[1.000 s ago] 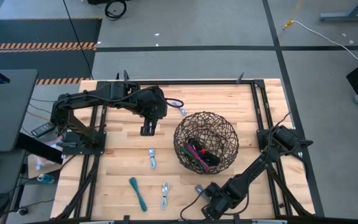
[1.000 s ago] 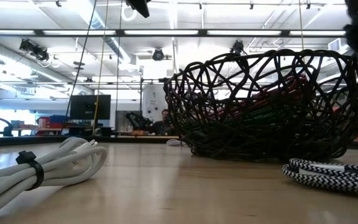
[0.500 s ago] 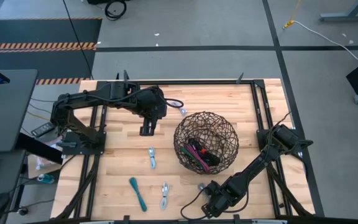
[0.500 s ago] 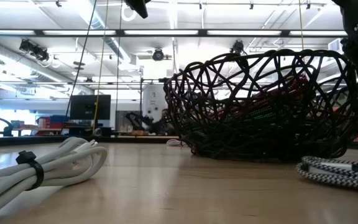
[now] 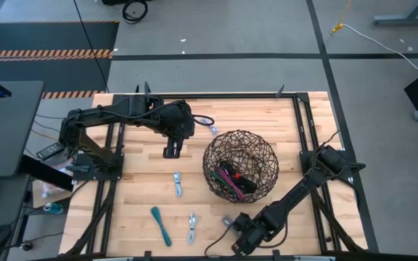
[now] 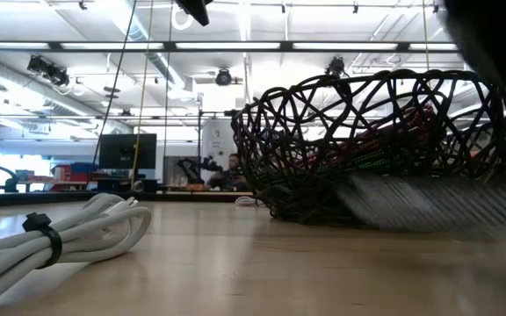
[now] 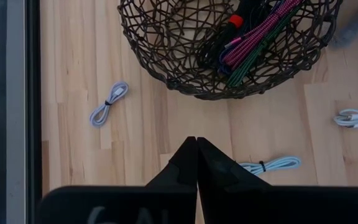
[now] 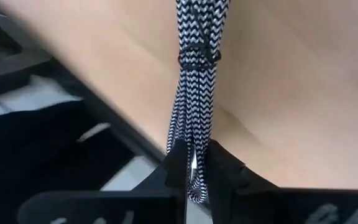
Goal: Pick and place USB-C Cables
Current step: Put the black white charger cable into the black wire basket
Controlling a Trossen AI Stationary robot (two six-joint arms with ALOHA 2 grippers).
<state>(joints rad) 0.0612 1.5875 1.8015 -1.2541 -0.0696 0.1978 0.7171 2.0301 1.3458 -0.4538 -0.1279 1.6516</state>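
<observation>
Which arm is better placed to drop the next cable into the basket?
Right. Its end effector is shut on the black-and-white cable beside the basket; the left end effector is shut and empty.

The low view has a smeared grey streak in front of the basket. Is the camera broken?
Probably not: in the low view the streak is motion blur, while the basket is sharp. The right wrist view shows the right gripper shut on a black-and-white cable.

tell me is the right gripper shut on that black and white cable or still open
Shut on it: in the right wrist view the right gripper fingers pinch one end of the black-and-white braided cable.
</observation>
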